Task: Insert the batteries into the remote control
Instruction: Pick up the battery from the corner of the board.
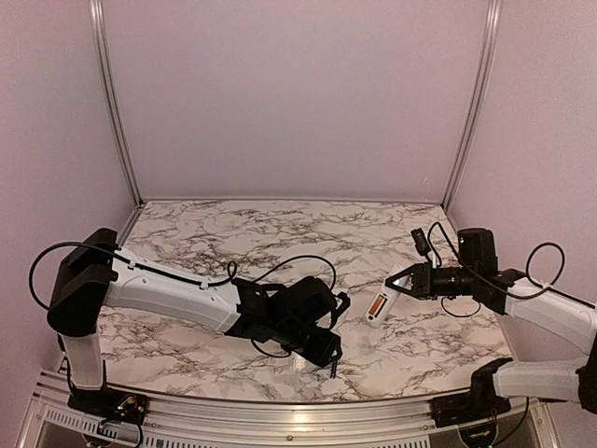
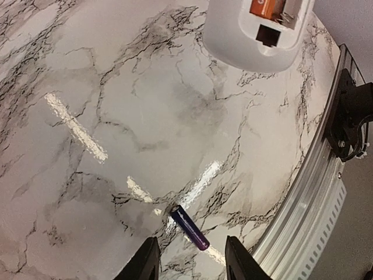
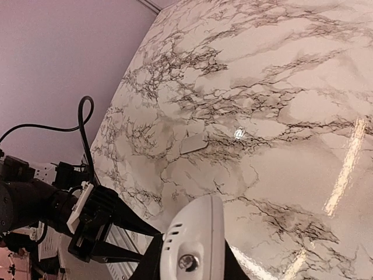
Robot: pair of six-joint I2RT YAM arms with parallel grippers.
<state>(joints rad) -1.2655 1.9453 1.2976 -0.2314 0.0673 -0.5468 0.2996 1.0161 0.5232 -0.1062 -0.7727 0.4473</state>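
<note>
Left wrist | black battery [image 2: 190,228] is being straddled by spread left fingers [image 2: 145,261] for pickup | remote control [image 2: 250,44] is being pinched bay-up by right fingers [image 3: 152,262]

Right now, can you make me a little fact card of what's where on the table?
remote control: gripped by the right gripper, battery slot open
orange battery: already in the slot
dark battery: lying on the table
left gripper: open, one finger on each side of the dark battery, not touching it
white strip: flat on the table, on its own
</note>
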